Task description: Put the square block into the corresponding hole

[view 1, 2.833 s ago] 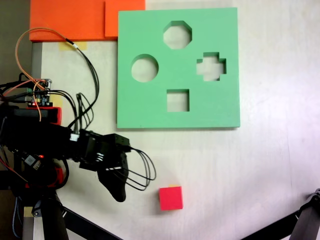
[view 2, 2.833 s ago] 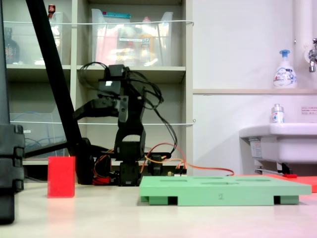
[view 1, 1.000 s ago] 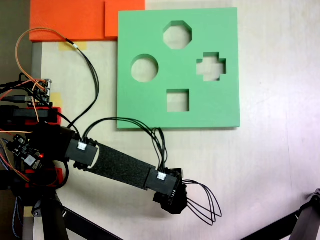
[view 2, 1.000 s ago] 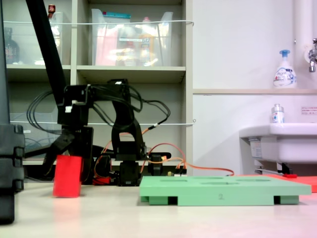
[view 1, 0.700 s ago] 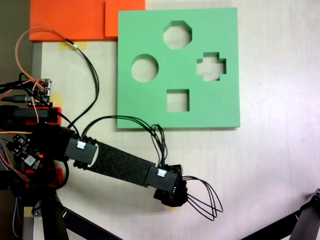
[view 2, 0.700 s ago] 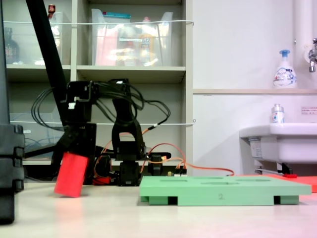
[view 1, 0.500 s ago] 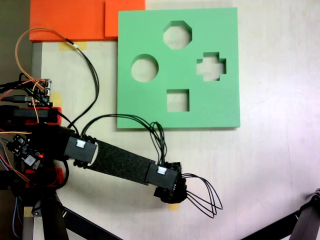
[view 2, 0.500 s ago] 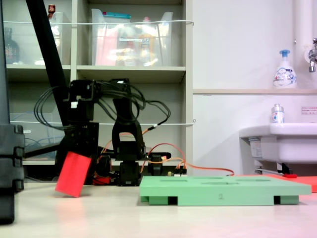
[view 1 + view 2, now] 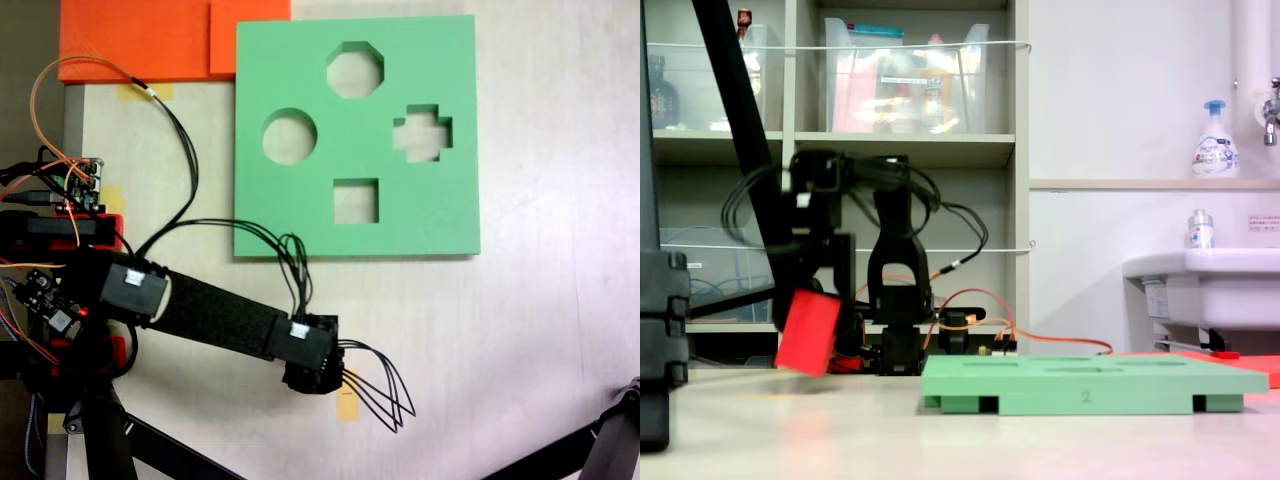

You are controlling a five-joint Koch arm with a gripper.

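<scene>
My biggest risk is the green foam board (image 9: 440, 215): its near edge lies between me and the square hole (image 9: 356, 201), and if I carry low, the cube's bottom corner could catch that edge and shove the whole board. In the side fixed view the board (image 9: 1090, 385) stands raised on little feet, so I need clearance.

The square block (image 9: 809, 333) hangs tilted in my pincer (image 9: 816, 300), off the table; my pincer is clamped on it. A tilted cube may jam on the hole's straight sides or twist out of my hold.

From above, my wrist (image 9: 312, 354) covers the cube, well short of the board. The round cutout (image 9: 290, 136) and cross cutout (image 9: 422, 133) lie beyond the square one. A yellow tape strip (image 9: 347, 408) lies on the table near my wrist, harmless.
</scene>
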